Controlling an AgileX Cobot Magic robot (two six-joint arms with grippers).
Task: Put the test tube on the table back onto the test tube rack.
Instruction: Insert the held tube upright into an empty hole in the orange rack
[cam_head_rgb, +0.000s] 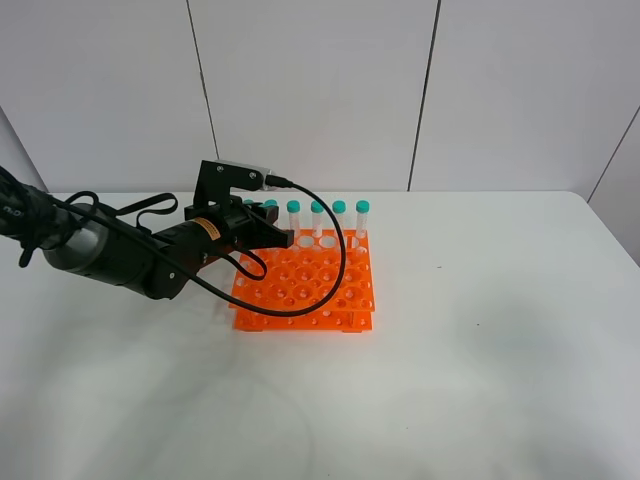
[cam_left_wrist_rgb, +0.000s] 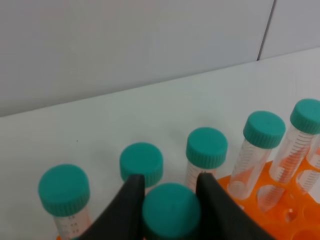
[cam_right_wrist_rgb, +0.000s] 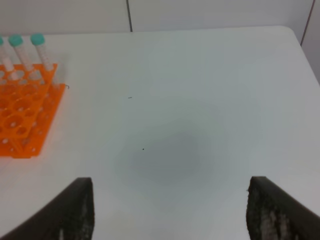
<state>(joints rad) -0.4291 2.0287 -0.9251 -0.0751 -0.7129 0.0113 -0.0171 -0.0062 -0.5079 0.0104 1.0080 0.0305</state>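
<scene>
In the left wrist view, my left gripper (cam_left_wrist_rgb: 170, 180) is shut on the teal cap of a test tube (cam_left_wrist_rgb: 171, 211), which stands upright just in front of a row of several capped tubes (cam_left_wrist_rgb: 206, 146). Its lower end is hidden, so I cannot tell whether it sits in a hole. From the exterior high view, that gripper (cam_head_rgb: 285, 238) is over the back left part of the orange test tube rack (cam_head_rgb: 305, 285) and hides the held tube. My right gripper (cam_right_wrist_rgb: 172, 210) is open over bare white table (cam_right_wrist_rgb: 190, 100), well to the right of the rack (cam_right_wrist_rgb: 25, 120).
A row of several teal-capped tubes (cam_head_rgb: 339, 215) stands along the rack's back edge. The left arm and its black cable (cam_head_rgb: 335, 270) drape over the rack's top. A grey wall stands behind the table (cam_head_rgb: 480, 330).
</scene>
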